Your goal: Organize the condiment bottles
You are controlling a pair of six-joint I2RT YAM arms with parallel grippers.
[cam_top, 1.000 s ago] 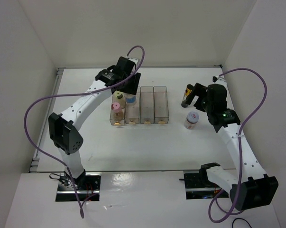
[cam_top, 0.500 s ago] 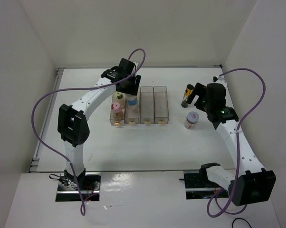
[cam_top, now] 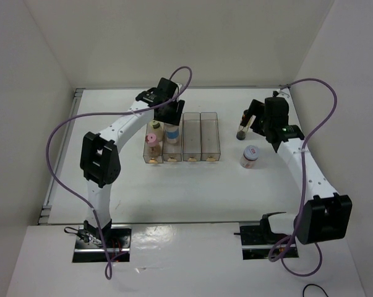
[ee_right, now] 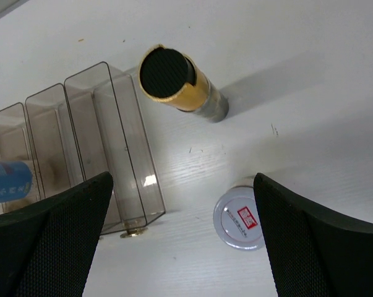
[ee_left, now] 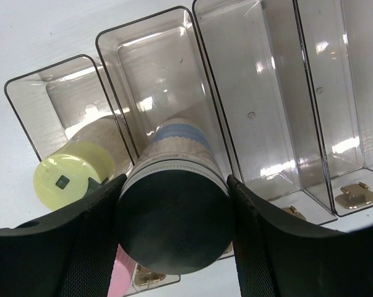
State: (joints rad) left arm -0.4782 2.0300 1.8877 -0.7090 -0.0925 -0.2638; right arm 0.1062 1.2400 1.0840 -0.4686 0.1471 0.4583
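looks like the left gripper point(ee_left: 174, 180) is clamped on the blue-band jar point(ee_left: 177, 137) to stand it in the second-from-left of the clear bins point(cam_top: 210, 133), while the right gripper point(ee_right: 181, 185) hangs jaws wide apart over the slim dark brown jar point(ee_right: 177, 83) right of those bins, probably its next grab

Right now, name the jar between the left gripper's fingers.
The blue-banded jar; the yellow-green-capped jar and pink-capped jar stand free in the neighbouring bin.

top: overhead, whole table point(cam_top: 174, 185) | left wrist: close above bins point(ee_left: 260, 93) | right wrist: higher, same bins
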